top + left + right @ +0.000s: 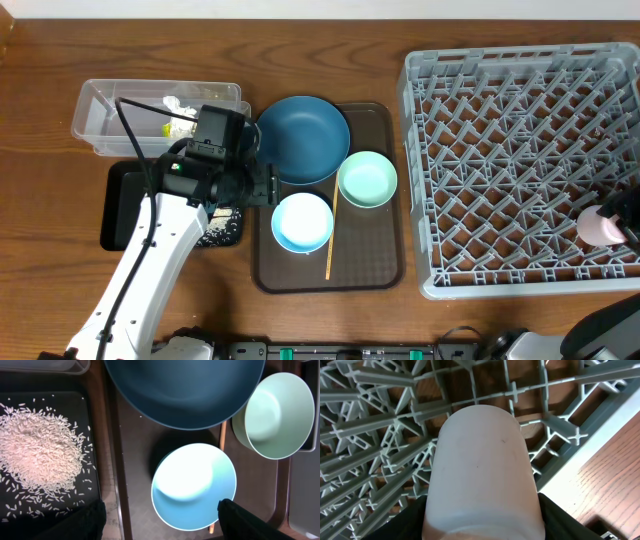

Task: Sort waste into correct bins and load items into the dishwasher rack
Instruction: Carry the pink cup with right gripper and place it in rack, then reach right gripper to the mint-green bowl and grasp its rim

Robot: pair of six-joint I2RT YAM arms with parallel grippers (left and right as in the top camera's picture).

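Held the small pinkish-white cup (pixel 480 460) in the right gripper (pixel 482 527), fingers closed against its sides, just above the near right corner of the grey dishwasher rack (pixel 500 120) — judged a spot chosen for setting it down among the pegs. Hung the left gripper (pixel 162 517), jaws spread wide and holding nothing, over the light-blue bowl (pixel 192 485) on the brown serving tray (pixel 375 265), seemingly lined up to straddle its rim. Counted beside it on that tray a dark-blue plate (pixel 303 138), a mint-green bowl (pixel 367 178) and a thin wooden chopstick (pixel 330 240) between the bowls. Found rice (pixel 40 455) heaped in the black tray (pixel 120 215), tissue (pixel 182 104) and wrapper (pixel 172 127) in the clear tub (pixel 100 120) — waste apparently sorted, most dishes not yet loaded.
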